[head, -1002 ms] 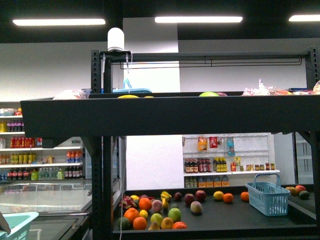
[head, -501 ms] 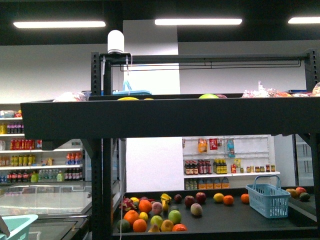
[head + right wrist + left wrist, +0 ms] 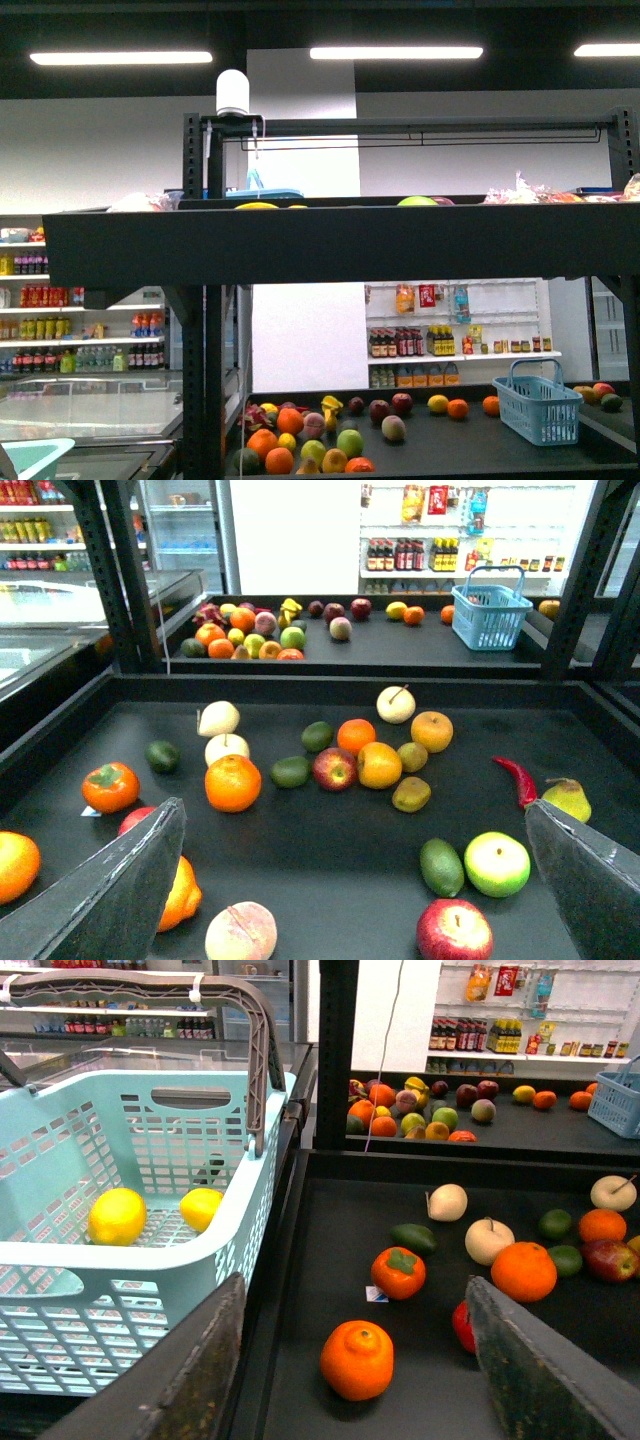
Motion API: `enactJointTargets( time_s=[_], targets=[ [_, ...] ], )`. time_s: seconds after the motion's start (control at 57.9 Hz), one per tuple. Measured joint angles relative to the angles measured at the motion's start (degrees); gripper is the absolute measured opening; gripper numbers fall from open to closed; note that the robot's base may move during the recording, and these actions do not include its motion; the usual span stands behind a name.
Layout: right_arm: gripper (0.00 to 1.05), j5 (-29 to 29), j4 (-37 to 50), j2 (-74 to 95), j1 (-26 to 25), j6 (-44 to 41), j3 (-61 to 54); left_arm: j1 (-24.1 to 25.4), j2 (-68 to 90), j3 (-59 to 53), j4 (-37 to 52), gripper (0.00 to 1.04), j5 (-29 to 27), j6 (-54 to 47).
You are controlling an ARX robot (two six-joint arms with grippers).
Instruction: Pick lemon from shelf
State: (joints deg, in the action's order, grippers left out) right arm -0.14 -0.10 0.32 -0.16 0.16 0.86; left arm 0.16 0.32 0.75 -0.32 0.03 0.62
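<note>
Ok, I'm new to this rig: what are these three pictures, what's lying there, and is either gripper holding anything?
It is a robot with two arms, each ending in a gripper. The front view comes from a camera on its body and faces the black shelf; no arm shows there. The other two views come from cameras on the wrists. The left wrist view shows the open left gripper above a tier of loose fruit, beside a pale basket holding two lemons. The right wrist view shows the open right gripper above the same kind of fruit: oranges, apples, pears and a red chili. Neither gripper holds anything.
</note>
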Motion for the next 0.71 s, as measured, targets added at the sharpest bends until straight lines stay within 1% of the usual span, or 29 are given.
enactJointTargets(
  time_s=[0.035, 0.052, 0.121, 0.173, 0.708],
  targets=[
    [1.02, 0.0, 0.0, 0.0, 0.0, 0.0, 0.0, 0.0, 0.0, 0.0, 0.0, 0.82, 0.0, 0.0],
    [1.02, 0.0, 0.0, 0.0, 0.0, 0.0, 0.0, 0.0, 0.0, 0.0, 0.0, 0.84, 0.0, 0.0],
    [1.02, 0.0, 0.0, 0.0, 0.0, 0.0, 0.0, 0.0, 0.0, 0.0, 0.0, 0.99, 0.0, 0.0],
    [1.02, 0.0, 0.0, 0.0, 0.0, 0.0, 0.0, 0.0, 0.0, 0.0, 0.0, 0.96, 0.0, -0.1],
    [1.02, 0.0, 0.0, 0.0, 0.0, 0.0, 0.0, 0.0, 0.0, 0.0, 0.0, 0.97, 0.0, -0.1]
  ],
)
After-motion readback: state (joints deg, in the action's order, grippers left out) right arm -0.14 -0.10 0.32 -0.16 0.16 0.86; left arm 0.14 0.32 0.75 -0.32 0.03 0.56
